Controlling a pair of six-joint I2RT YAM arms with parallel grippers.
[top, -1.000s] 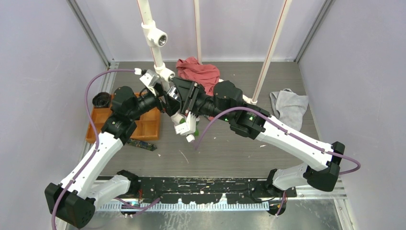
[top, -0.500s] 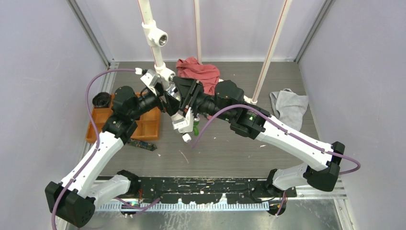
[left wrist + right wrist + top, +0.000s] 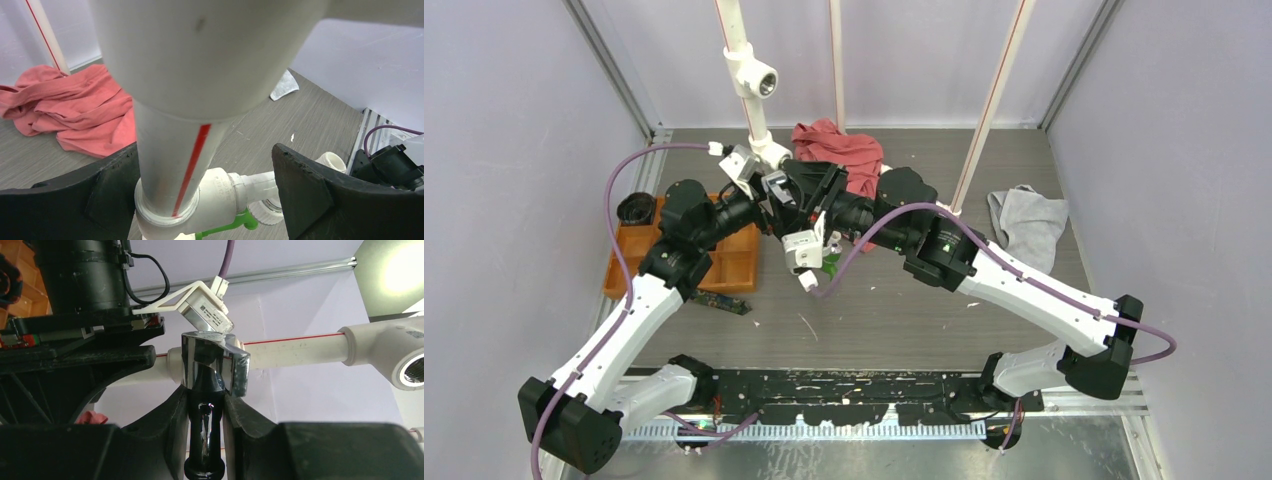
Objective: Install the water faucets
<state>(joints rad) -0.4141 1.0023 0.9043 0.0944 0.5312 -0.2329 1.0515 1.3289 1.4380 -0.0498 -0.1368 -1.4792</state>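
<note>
Right pincer (image 3: 205,410) stays by the white pipe (image 3: 295,352), pinching the silver faucet (image 3: 212,365), whose body points at the pipe just beyond. Left pincer (image 3: 205,170), spread, straddles that pipe near the green tap (image 3: 227,226).
</note>
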